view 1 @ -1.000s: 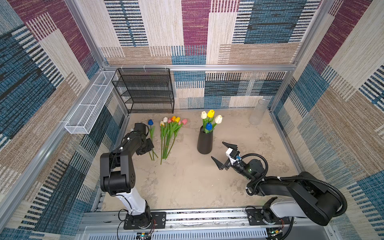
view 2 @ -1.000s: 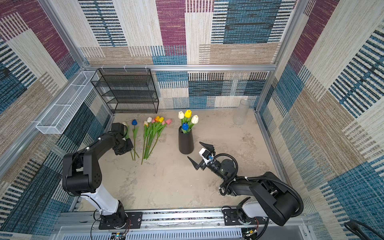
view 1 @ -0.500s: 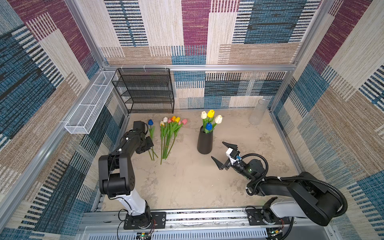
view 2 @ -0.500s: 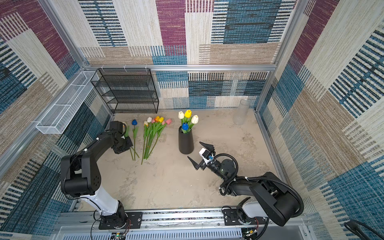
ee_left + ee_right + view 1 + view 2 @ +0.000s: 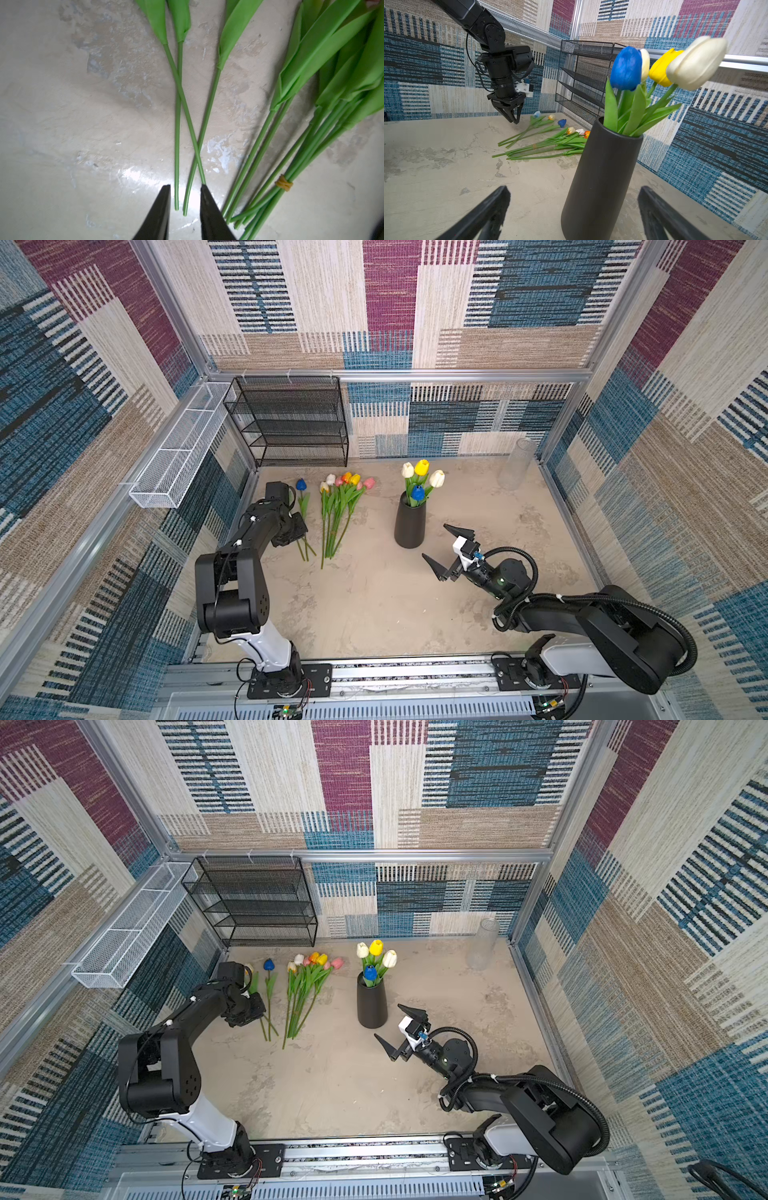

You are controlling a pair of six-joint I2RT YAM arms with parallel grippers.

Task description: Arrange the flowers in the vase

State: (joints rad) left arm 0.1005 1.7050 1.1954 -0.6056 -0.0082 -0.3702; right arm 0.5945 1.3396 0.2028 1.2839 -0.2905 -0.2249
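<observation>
Stem pick-up. The left tool [image 5: 185, 187], narrowly parted and empty, is held above three loose tulip stems [image 5: 177, 135] on the worktop [image 5: 374, 605], well apart from the black vase [image 5: 410, 526]. The right tool [image 5: 434, 541] is spread wide, empty. Next, one stem must probably be singled out and closed upon.

Left arm [image 5: 232, 572] reaches forward along the left side, elbow raised, wrist bent over so the left gripper [image 5: 185, 187] points down. Its two black fingers [image 5: 160, 212] stand a narrow gap apart, tips about level with each other. On the other side, the right arm [image 5: 602, 622] lies low, forearm stretched forward and in toward the middle. The right gripper [image 5: 435, 541] is held roughly level, jaws spread wide.
</observation>
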